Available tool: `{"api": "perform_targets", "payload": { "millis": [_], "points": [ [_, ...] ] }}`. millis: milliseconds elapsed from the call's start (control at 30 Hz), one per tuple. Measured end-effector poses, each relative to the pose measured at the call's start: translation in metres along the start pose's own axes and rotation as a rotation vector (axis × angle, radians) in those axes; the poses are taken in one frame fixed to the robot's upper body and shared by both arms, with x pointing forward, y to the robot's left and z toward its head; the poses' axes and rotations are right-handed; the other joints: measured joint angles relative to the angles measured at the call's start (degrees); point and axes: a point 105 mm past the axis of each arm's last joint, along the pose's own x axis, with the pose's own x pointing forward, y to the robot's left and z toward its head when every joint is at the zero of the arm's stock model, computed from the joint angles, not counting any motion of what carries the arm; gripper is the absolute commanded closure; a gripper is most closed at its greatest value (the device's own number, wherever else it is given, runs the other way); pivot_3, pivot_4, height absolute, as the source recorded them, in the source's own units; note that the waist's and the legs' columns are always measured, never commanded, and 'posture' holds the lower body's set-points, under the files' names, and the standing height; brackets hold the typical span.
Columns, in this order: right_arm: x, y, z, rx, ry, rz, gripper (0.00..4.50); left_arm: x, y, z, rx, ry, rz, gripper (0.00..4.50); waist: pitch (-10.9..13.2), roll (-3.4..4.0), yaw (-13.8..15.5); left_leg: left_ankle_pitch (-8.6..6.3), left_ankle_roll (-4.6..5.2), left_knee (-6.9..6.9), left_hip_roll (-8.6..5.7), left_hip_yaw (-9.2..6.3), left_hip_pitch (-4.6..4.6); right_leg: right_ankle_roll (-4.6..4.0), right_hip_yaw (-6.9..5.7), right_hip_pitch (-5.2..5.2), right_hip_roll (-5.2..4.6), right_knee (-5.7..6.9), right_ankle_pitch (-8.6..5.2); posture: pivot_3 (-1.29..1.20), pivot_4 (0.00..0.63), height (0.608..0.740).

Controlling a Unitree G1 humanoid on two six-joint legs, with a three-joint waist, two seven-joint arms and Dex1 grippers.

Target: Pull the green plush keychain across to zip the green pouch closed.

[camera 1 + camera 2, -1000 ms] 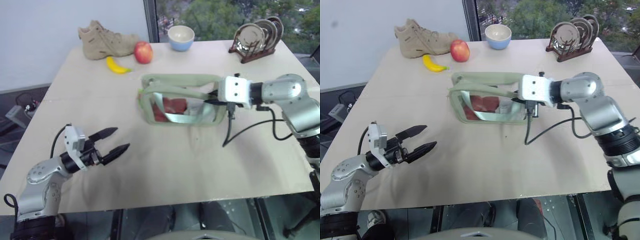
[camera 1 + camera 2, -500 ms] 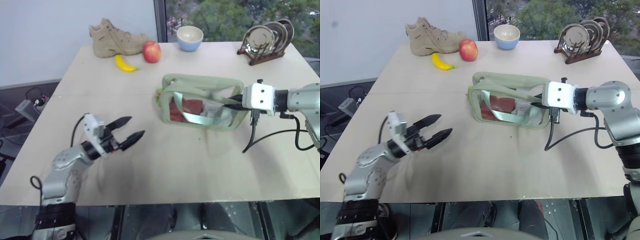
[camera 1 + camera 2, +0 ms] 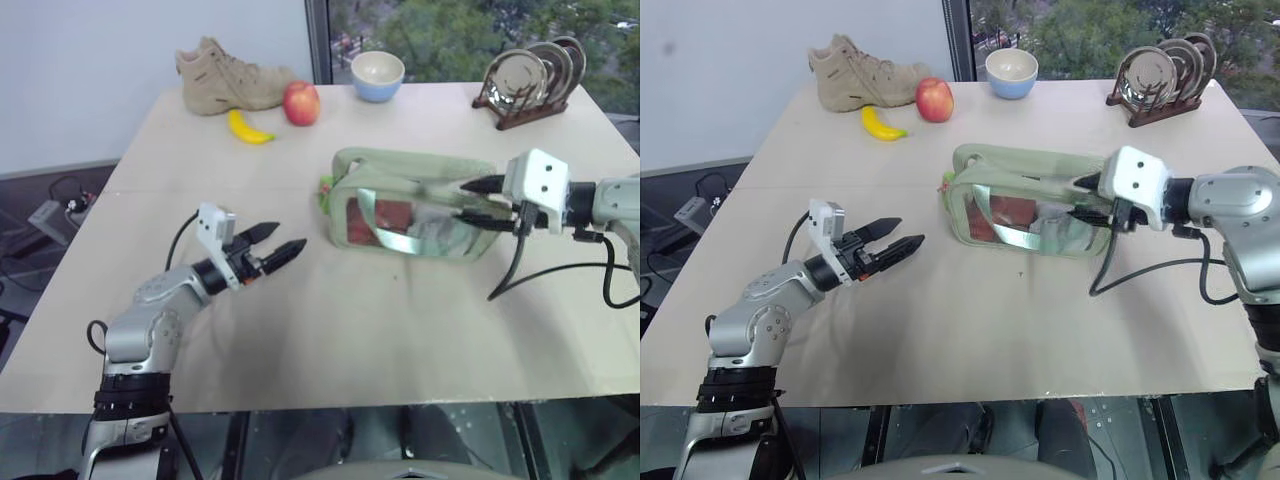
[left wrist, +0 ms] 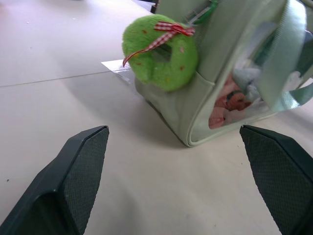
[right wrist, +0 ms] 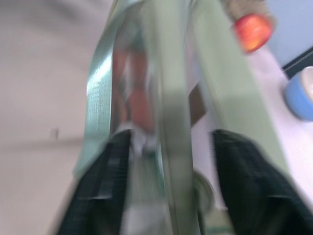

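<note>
- At the pouch's left end, hanging against the end wall just clear of the tabletop, the green plush keychain (image 4: 161, 58) appears as a small ring-shaped charm tied with a red checked ribbon; it is untouched by either gripper.
- The green pouch (image 3: 415, 205) stands on its long edge at mid-table, clear side facing the viewer, red contents showing through, pale straps draped over the top.
- Left gripper (image 3: 272, 256): fingers spread wide and empty, aimed at the keychain end of the pouch but apart from it, with bare table between.
- Right gripper (image 3: 478, 200): at the pouch's right end, fingers parted, one above and one below the top edge and strap; whether they press on the fabric cannot be told from the blurred wrist view.
- Judged step: the left gripper's approach to the keychain, the zip not yet pulled.
- To do it well, the left fingers should close on the plush ring itself rather than the ribbon or the pouch wall, since the soft charm will squash and could slip.
- The pull should run along the pouch's top edge toward the right end, kept in line with the zip.
- The right gripper would best brace the far end; otherwise the light pouch is likely to slide or tip.
- Behind, well apart: a banana (image 3: 247, 129), an apple (image 3: 301, 103), a boot (image 3: 230, 77), a bowl (image 3: 377, 76) and a plate rack (image 3: 528, 82).
</note>
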Motion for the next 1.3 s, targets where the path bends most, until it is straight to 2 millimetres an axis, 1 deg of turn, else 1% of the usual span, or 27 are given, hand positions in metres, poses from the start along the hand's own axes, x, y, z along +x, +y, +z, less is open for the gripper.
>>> {"api": "perform_targets", "payload": {
  "millis": [100,200,267,367,533,633,667,700,800,833,900,967,1033,1133,1300],
  "points": [
    [0.004,-0.001,0.008,0.059,-0.008,-0.015,1.31,0.001,0.0,-0.001,0.009,0.006,-0.004,0.0,0.0,-0.01,0.06,0.0,0.0,0.0,-0.01,-0.01,-0.04,0.0,-0.02,-0.01,-0.02,-0.01,0.0,0.0,0.15,0.74],
    [0.017,-0.01,0.024,0.125,-0.04,-0.071,1.31,0.003,-0.001,-0.004,0.011,0.013,-0.015,0.0,0.0,-0.01,-0.02,0.0,0.0,0.01,-0.01,-0.02,-0.04,0.0,-0.03,-0.01,-0.02,0.0,0.0,0.0,0.15,0.74],
    [0.028,-0.008,0.029,0.145,-0.049,-0.062,1.31,0.005,-0.002,-0.003,0.023,0.01,-0.024,0.0,0.0,-0.01,-0.04,0.0,0.0,0.0,-0.01,-0.02,-0.04,0.0,-0.03,-0.02,-0.03,0.0,0.0,0.0,0.15,0.74],
    [0.038,-0.002,0.025,0.177,-0.031,-0.029,1.31,0.005,-0.002,-0.002,0.037,0.008,-0.026,0.0,0.0,-0.01,0.09,0.0,0.0,0.02,-0.04,-0.05,-0.08,0.0,-0.08,-0.02,-0.06,-0.02,0.0,0.0,0.15,0.74],
    [0.04,0.004,0.022,0.198,-0.011,0.018,1.31,0.005,-0.003,-0.001,0.042,0.004,-0.029,0.0,0.0,-0.02,-0.05,0.0,0.01,0.05,-0.05,-0.07,-0.11,0.0,-0.12,-0.02,-0.07,-0.04,0.0,0.0,0.15,0.74],
    [0.043,0.005,0.017,0.212,0.004,0.028,2.11,0.004,-0.003,-0.001,0.042,0.003,-0.029,0.0,0.0,-0.02,-0.27,0.0,0.0,0.06,-0.04,-0.06,-0.09,0.0,-0.11,-0.03,-0.07,0.01,0.0,0.0,0.15,0.74],
    [0.043,0.003,0.016,0.217,0.007,0.026,2.52,0.005,-0.002,-0.001,0.041,0.001,-0.023,0.0,0.0,-0.02,-0.3,0.0,0.01,0.06,-0.04,-0.06,-0.09,0.0,-0.11,-0.02,-0.07,0.03,0.0,0.0,0.15,0.74],
    [0.043,0.003,0.015,0.216,0.007,0.024,3.07,0.005,-0.002,0.0,0.04,-0.002,-0.019,0.0,0.0,-0.02,-0.26,0.0,0.0,0.08,-0.04,-0.06,-0.09,0.0,-0.11,-0.02,-0.07,0.03,0.0,0.0,0.15,0.74],
    [0.042,0.002,0.014,0.209,0.009,0.031,4.31,0.013,0.003,0.006,0.037,-0.022,0.014,0.0,0.0,-0.03,-0.01,0.0,0.01,0.11,-0.05,-0.08,-0.1,0.0,-0.14,-0.01,-0.07,0.04,0.0,0.0,0.15,0.74],
    [0.042,0.003,0.015,0.201,0.005,0.035,4.42,0.019,0.008,0.008,0.045,-0.032,0.045,0.0,-0.01,-0.05,0.11,0.0,0.0,0.13,-0.05,-0.09,-0.1,0.01,-0.16,0.0,-0.07,0.04,0.0,0.0,0.15,0.74],
    [0.042,0.003,0.014,0.196,0.006,0.036,4.42,0.028,0.014,0.012,0.064,-0.046,0.092,0.0,-0.02,-0.06,0.06,0.0,0.0,0.15,-0.06,-0.07,-0.1,0.01,-0.15,0.01,-0.09,0.04,0.01,0.0,0.15,0.74],
    [0.042,0.003,0.014,0.196,0.006,0.037,4.42,0.043,0.015,0.016,0.099,-0.067,0.133,0.0,-0.04,-0.1,-0.01,0.0,0.01,0.18,-0.06,-0.05,-0.11,0.01,-0.14,0.01,-0.11,0.04,0.01,0.0,0.15,0.74],
    [0.042,0.004,0.015,0.192,0.002,0.038,4.42,0.053,0.011,0.017,0.128,-0.077,0.143,0.0,-0.04,-0.11,-0.12,0.0,0.01,0.17,-0.06,-0.04,-0.13,0.02,-0.13,0.0,-0.11,0.03,0.01,0.0,0.15,0.74],
    [0.042,0.004,0.015,0.19,0.001,0.038,4.42,0.062,0.006,0.016,0.186,-0.075,0.144,0.0,-0.04,-0.11,-0.29,0.0,0.01,0.16,-0.05,-0.05,-0.12,0.02,-0.13,-0.01,-0.11,0.06,0.01,0.0,0.15,0.74],
    [0.042,0.005,0.014,0.192,0.001,0.039,4.42,0.068,0.008,0.018,0.3,-0.07,0.167,0.0,-0.04,-0.11,-0.06,0.01,0.01,0.2,-0.06,-0.05,-0.13,0.02,-0.13,0.0,-0.11,0.09,0.01,0.0,0.15,0.74]
  ]
}}
